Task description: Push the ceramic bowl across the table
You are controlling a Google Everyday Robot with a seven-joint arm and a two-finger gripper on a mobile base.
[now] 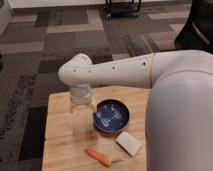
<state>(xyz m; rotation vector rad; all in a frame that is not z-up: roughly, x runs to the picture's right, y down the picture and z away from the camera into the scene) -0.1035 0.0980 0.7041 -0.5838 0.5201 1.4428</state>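
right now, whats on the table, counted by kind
ceramic bowl: 1
carrot: 1
white block: 1
total: 3 on the table
tool: over the table, beside the ceramic bowl's left rim in the camera view

Looking like an office: patterned carpet tiles covering the floor, black wheeled base sitting at 12 o'clock, robot gripper hanging over the wooden table, at its 11 o'clock.

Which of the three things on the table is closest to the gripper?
The dark-blue bowl: the gripper hangs right beside its rim. The carrot and white block lie farther off, toward the table's near edge.
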